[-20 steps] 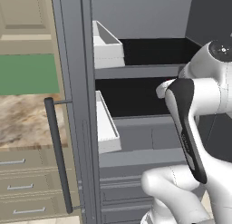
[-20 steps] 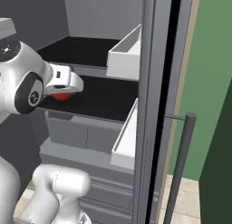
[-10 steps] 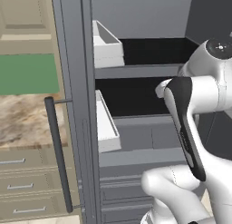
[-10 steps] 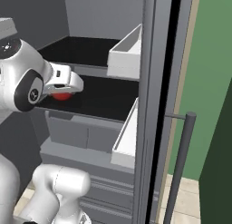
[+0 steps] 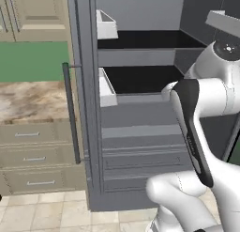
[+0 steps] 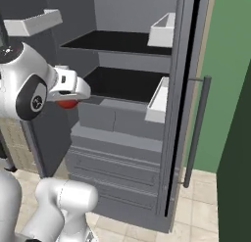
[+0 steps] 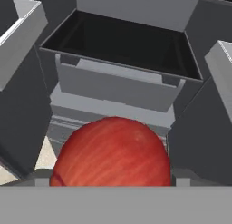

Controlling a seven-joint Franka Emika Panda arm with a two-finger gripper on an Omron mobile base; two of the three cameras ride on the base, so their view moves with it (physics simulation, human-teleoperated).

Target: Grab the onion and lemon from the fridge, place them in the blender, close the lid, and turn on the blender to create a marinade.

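The whole picture is shifting in both base views: the fridge (image 5: 140, 132) is sitting farther off and more of the floor is showing, so the base is backing away, not the things moving. The onion (image 7: 112, 153) is keeping its place under the hand, hanging in front of the open shelves. The gripper (image 6: 67, 98) is grasping the onion, jaws spread wide around it. That is telling me the first pick has likely succeeded and the carry toward the blender is starting. The lemon is probably still waiting, so a return trip is looming.
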